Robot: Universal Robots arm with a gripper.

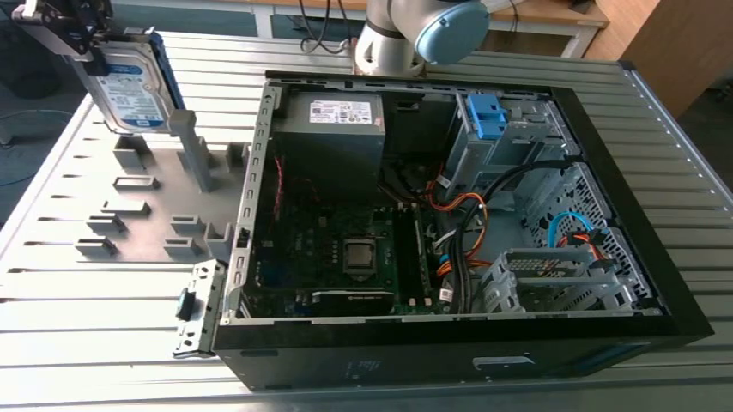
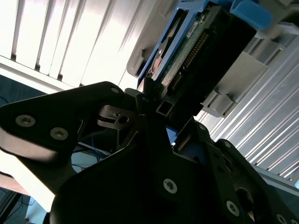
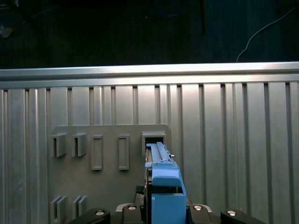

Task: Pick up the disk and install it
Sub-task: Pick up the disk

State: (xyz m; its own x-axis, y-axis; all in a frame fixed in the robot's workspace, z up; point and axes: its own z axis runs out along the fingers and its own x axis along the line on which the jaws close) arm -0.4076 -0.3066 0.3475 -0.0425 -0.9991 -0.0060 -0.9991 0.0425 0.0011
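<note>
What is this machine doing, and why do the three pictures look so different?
It is a robot arm with a hand at its end. One picture comes from a camera standing away from the arm, looking over a ribbed metal table. On the table lies a computer case with its side off, so you can see inside it. Beside it, on the exterior view's left, is a grey rack with little slots. The other two pictures come from cameras that ride on the arm's wrist, so they look along the hand from very close. The hand is gripping the disk, a silver drive in a blue frame, and holds it upright above the rack.
</note>
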